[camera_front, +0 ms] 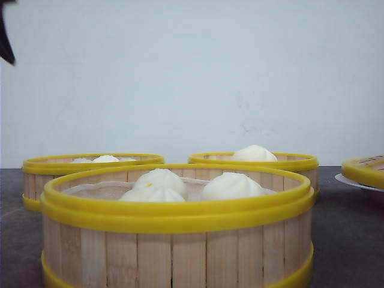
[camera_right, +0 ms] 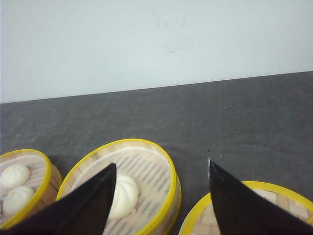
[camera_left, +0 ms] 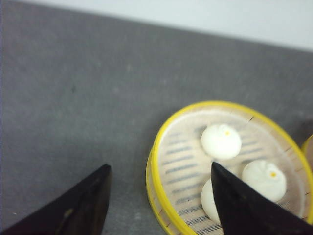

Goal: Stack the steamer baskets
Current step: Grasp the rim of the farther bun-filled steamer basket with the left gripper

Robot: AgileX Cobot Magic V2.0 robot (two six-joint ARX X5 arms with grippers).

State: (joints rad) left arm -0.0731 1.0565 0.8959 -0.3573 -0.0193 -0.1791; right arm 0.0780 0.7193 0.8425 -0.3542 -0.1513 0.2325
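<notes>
Three steamer baskets stand on the dark table. The nearest steamer basket point(camera_front: 177, 240) holds three white buns. Behind it are a left steamer basket point(camera_front: 90, 171) and a right steamer basket point(camera_front: 255, 162). My left gripper point(camera_left: 159, 165) is open above a three-bun basket point(camera_left: 186, 166). Its fingers straddle that basket's rim, one over the table and one over the buns. My right gripper point(camera_right: 162, 164) is open and holds nothing. It hangs over a one-bun basket point(camera_right: 146, 166), next to a basket point(camera_right: 24, 176) showing two buns.
A flat yellow-rimmed slatted lid point(camera_front: 366, 168) lies on a white plate point(camera_front: 354, 182) at the right; the lid point(camera_right: 283, 200) also shows under my right gripper's finger. A white wall closes the back. A dark arm part point(camera_front: 6, 36) shows at the top left.
</notes>
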